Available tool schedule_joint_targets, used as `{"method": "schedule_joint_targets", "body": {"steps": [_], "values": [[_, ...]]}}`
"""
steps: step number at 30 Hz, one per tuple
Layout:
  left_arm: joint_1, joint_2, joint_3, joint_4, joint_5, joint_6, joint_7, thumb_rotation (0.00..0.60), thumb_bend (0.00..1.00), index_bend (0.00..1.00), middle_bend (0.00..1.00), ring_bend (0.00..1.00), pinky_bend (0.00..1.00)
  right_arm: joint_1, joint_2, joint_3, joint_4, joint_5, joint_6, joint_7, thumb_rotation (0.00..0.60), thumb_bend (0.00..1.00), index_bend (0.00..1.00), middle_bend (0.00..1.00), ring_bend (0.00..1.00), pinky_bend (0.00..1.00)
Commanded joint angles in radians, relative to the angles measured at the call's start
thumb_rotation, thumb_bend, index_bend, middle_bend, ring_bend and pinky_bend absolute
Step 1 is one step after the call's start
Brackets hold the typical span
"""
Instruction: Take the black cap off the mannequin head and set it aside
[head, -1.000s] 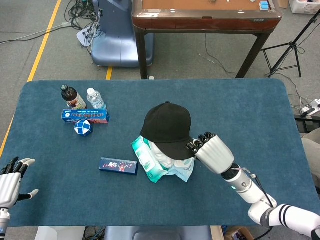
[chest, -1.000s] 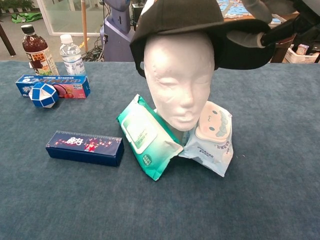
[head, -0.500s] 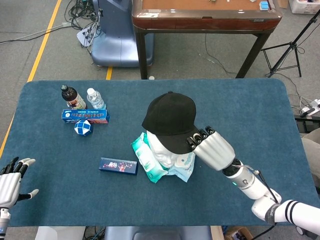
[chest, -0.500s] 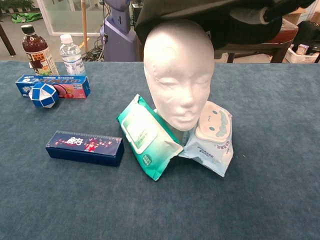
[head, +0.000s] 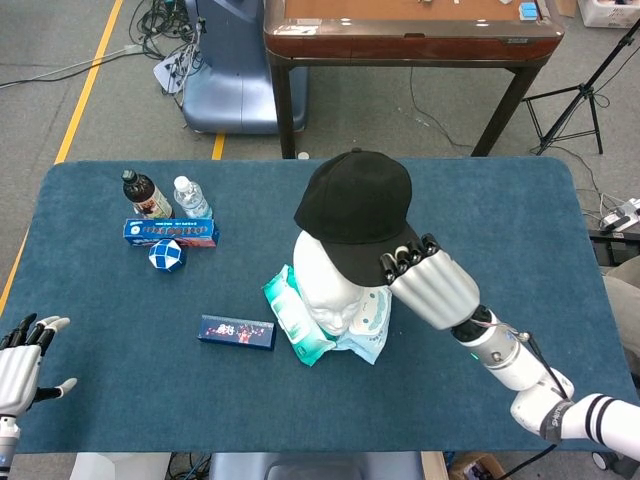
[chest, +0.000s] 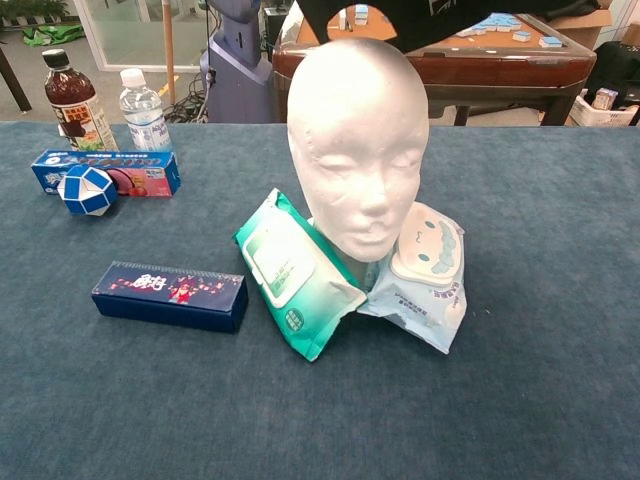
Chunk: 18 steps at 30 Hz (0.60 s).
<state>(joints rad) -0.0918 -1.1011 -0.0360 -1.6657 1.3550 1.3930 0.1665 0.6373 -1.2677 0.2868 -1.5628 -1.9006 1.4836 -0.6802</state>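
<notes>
My right hand (head: 432, 288) grips the brim of the black cap (head: 358, 205) and holds it in the air above the white mannequin head (head: 328, 285). In the chest view the mannequin head (chest: 358, 150) stands bare in the middle of the table, and only the cap's lower edge (chest: 400, 15) shows at the top of the frame. My left hand (head: 20, 365) hangs at the near left edge of the table with its fingers apart, holding nothing.
Two wet-wipe packs (chest: 295, 270) (chest: 425, 270) lie against the mannequin's base. A dark blue box (chest: 168, 295) lies front left. Two bottles (chest: 72, 100) (chest: 143, 108), a blue carton (chest: 105, 170) and a blue-white ball (chest: 88, 190) sit far left.
My right hand has lifted the cap clear of the mannequin head, up and slightly back. The head now stands bare. My left hand has not moved.
</notes>
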Motion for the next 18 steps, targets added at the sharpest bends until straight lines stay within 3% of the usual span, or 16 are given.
{"method": "schedule_joint_targets", "body": {"steps": [1,10,18], "values": [[0.0,-0.001,0.0,0.0,0.0,0.0,0.003,0.6,0.07,0.2,0.18,0.06,0.14,-0.024,0.035,0.003,-0.016,0.009,0.006,-0.036,0.6,0.27,0.86,1.0,0.93,1.0],[-0.001,-0.006,0.0,0.0,0.0,0.002,0.012,0.6,0.07,0.2,0.18,0.06,0.15,-0.124,0.095,-0.026,0.045,0.059,0.061,-0.062,0.6,0.27,0.86,1.0,0.93,1.0],[-0.003,-0.011,0.0,0.002,-0.004,-0.002,0.023,0.6,0.07,0.2,0.18,0.06,0.15,-0.19,0.035,-0.084,0.21,0.118,0.074,-0.003,0.6,0.26,0.86,1.0,0.93,1.0]]}}
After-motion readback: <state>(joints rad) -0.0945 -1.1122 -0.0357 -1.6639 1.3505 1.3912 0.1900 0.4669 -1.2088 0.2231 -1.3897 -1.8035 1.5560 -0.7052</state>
